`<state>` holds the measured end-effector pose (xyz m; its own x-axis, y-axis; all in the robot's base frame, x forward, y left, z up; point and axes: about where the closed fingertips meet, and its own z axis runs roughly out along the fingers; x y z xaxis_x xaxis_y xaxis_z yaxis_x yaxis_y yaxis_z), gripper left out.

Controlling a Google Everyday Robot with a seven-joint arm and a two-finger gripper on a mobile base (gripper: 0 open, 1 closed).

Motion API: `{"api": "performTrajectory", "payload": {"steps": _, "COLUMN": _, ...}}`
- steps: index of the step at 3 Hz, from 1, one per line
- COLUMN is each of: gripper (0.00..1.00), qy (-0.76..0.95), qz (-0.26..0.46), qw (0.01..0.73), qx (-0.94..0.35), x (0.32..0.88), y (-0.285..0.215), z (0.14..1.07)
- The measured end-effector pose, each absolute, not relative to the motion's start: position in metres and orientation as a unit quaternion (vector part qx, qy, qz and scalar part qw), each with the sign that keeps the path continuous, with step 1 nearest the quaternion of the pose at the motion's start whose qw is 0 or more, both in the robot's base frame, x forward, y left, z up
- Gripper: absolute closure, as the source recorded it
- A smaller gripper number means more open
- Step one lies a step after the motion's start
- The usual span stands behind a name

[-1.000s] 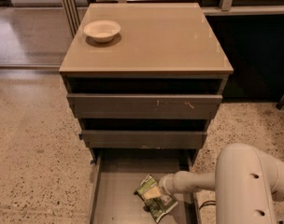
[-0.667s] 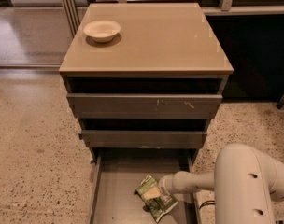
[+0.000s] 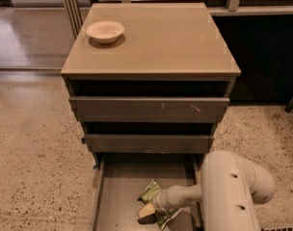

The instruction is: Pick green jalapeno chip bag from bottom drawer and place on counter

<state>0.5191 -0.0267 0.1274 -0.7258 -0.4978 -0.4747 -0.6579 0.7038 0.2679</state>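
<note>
The green jalapeno chip bag (image 3: pixel 151 192) lies crumpled on the grey floor of the open bottom drawer (image 3: pixel 118 196), right of its middle. Green and white parts of it show above and below my gripper. My gripper (image 3: pixel 147 212) reaches in from the right on a pale arm (image 3: pixel 185 195) and sits right on the bag, covering its middle. The tan counter (image 3: pixel 161 37) on top of the cabinet is well above the gripper.
A small white bowl (image 3: pixel 105 31) stands on the counter's back left. The two upper drawers (image 3: pixel 149 109) are slightly open above the bottom drawer. My bulky white arm housing (image 3: pixel 233 191) fills the lower right. Speckled floor lies on both sides.
</note>
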Motion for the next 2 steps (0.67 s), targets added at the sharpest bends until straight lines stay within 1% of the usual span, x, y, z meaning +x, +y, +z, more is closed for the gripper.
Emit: {"api": "performTrajectory", "payload": {"steps": 2, "gripper": 0.00, "qy": 0.905, "qz": 0.211, "qw": 0.174, "qx": -0.327, "x": 0.5155, "y": -0.0209, "z": 0.1177}}
